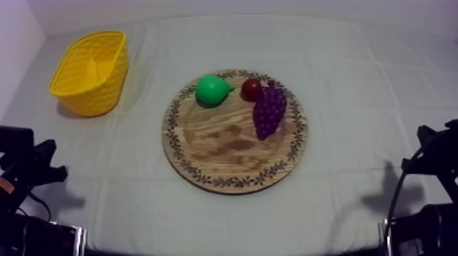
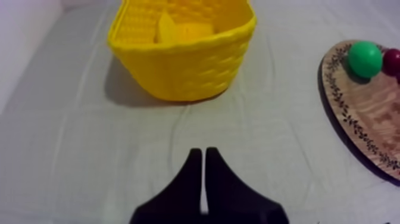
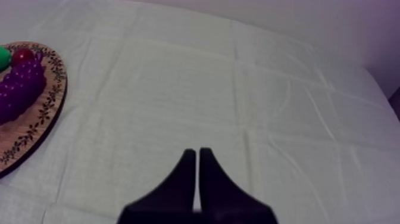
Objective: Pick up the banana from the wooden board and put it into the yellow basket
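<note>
The banana lies inside the yellow basket, a pale yellow piece against its floor; from above the banana sits in the basket at the far left. The round wooden board in the middle carries a green pear, a small red fruit and purple grapes. My left gripper is shut on nothing, low over the cloth in front of the basket. My right gripper is shut too, over bare cloth to the right of the board.
In the left wrist view the board's rim with the pear and red fruit lies beside the basket. Both arms rest low at the near corners: left, right. Grapes show beside the right gripper's view.
</note>
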`<state>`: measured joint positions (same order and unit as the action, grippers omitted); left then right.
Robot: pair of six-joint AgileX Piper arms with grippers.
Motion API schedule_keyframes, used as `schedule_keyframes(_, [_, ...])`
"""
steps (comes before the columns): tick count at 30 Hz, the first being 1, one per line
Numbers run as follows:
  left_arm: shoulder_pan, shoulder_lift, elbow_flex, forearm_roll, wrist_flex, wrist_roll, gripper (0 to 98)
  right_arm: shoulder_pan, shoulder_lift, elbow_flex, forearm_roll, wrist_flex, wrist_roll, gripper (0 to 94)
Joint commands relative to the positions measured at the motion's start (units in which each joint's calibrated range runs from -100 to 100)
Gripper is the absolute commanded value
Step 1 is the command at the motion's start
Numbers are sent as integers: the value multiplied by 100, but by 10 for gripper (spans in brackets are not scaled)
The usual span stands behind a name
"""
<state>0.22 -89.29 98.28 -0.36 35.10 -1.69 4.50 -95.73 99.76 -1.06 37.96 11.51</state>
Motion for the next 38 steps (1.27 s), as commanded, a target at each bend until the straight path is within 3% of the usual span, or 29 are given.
schedule_keyframes(1, [28,-607,-10,-86,183,101,1,1,-2,2,1,2,0,3])
schedule_keyframes(10, [225,-1042,-32,-168,402,136,1,1,-2,2,1,2,0,3])
schedule_keyframes(15, [317,-1066,82,-171,11,1227,1,1,-2,2,1,2,0,3])
schedule_keyframes(18, [330,-1069,104,-171,-66,1560,1,1,-2,2,1,2,0,3])
schedule_keyframes(27, [336,-1071,115,-172,-105,1258,1,1,-2,2,1,2,0,3])
schedule_keyframes(38, [336,-1071,116,-172,-107,1227,1,1,-2,2,1,2,0,3])
